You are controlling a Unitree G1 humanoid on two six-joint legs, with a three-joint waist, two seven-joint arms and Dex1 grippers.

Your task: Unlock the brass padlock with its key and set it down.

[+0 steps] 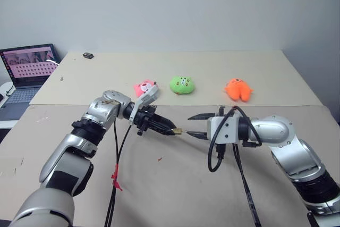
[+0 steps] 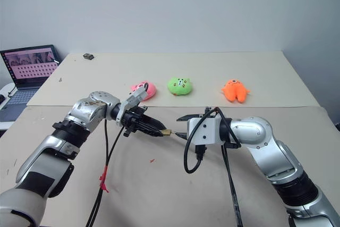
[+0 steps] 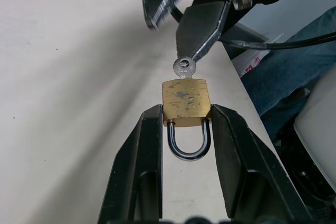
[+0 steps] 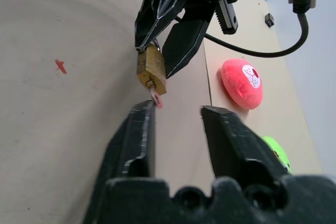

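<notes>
My left gripper (image 1: 171, 129) is shut on the brass padlock (image 3: 186, 103) and holds it above the table, pinched by its sides. The dark shackle (image 3: 188, 145) points back toward the wrist. The small silvery key (image 3: 184, 67) juts from the padlock's far end. My right gripper (image 1: 192, 125) faces it from the right with its fingers apart. In the right wrist view the key (image 4: 156, 97) sits just past one fingertip (image 4: 143, 109), not between the two. In the left wrist view one right finger (image 3: 202, 24) reaches the key's head.
Pink (image 1: 144, 87), green (image 1: 182, 84) and orange (image 1: 238, 89) plush toys lie in a row behind the grippers. A laptop (image 1: 29, 67) stands off the table's left edge, and a small dark object (image 1: 88, 55) lies at the far left. A red scrap (image 1: 160, 158) lies in front.
</notes>
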